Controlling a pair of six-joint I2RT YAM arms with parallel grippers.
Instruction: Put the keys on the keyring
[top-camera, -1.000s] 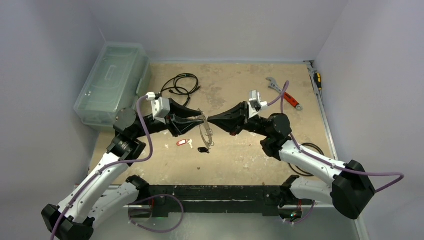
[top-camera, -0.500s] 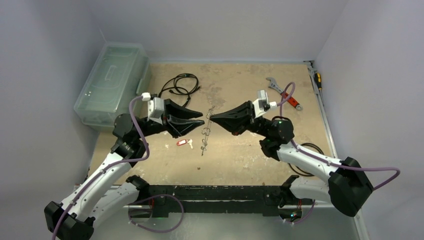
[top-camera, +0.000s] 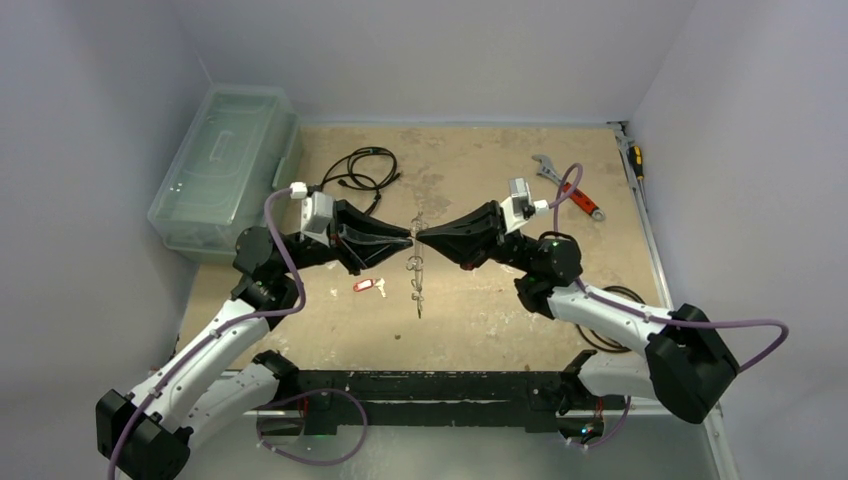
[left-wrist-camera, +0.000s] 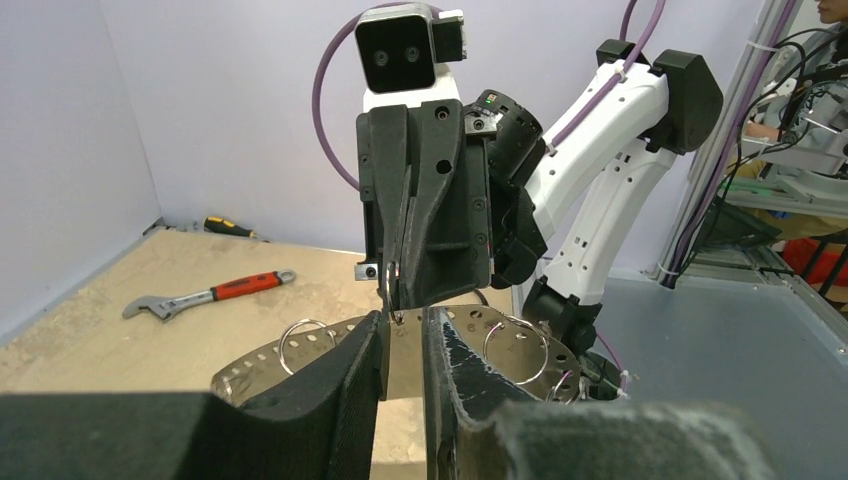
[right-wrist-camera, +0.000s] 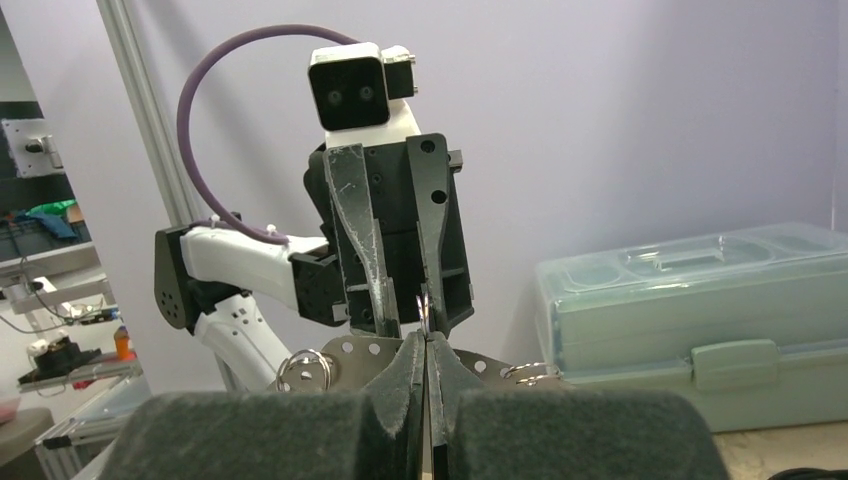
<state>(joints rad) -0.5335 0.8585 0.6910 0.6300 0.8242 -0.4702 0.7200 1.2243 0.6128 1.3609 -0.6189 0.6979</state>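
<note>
Left pincer: the left pincer (top-camera: 405, 236) is at the centre, tip to tip with the right pincer (top-camera: 424, 238). Its fingers (left-wrist-camera: 365, 352) are narrowed but a gap is left between them. The band lies at that gap, and whether it is touched cannot be told.
Right pincer: clenched on the keyring (top-camera: 416, 270), which is held up over the middle of the tabletop (top-camera: 480, 310).
Keyring: a flat, perforated metal band held out level by the right pincer's tip, with small rings strung along it and its near end well above the tabletop.
Red-tagged key: left lying on the tabletop just left of the band, beneath the left pincer (top-camera: 364, 285). It is not yet threaded.
Meaning for the task: a second hold on the band appears to be in preparation, so that it can be steadied. The threading itself is judged to be still ahead.
Against half a second ago: the left pincer was then at the centre too, with wider jaws, and the band was carried by the right pincer alone.
Against one second ago: the band was then between both pincers, and a dark-headed key hung from its near end. That key cannot be made out now, and where it has gone cannot be told.
</note>
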